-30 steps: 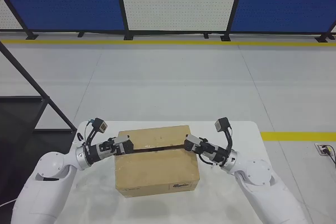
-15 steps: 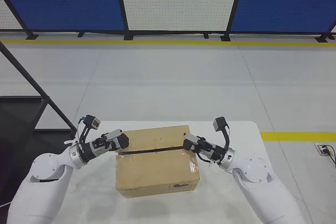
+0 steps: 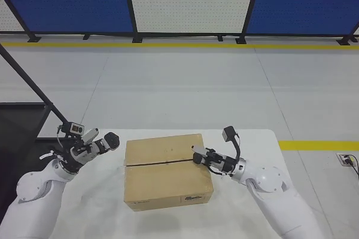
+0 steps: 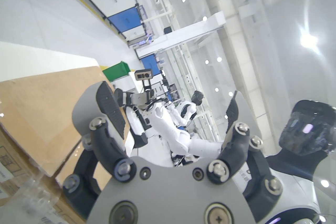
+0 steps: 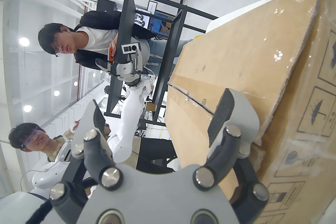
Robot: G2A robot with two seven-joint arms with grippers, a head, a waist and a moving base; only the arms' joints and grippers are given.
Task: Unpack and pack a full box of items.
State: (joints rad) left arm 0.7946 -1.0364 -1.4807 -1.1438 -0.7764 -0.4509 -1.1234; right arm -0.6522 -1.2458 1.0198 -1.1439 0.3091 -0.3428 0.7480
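Cardboard box (image 3: 167, 173) sitting shut on white table (image 3: 102, 197). Left gripper (image 3: 110, 141) hovering just off its left end, spread wide, empty. Right gripper (image 3: 197, 158) hanging at right top edge, also wide.

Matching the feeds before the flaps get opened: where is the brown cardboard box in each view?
Top view: brown cardboard box mid-table, between the two arms.
Left wrist view: box beside the open left gripper, behind one finger.
Right wrist view: box close behind one finger of the open right gripper.
Shared landmark: the white table showing past the box.
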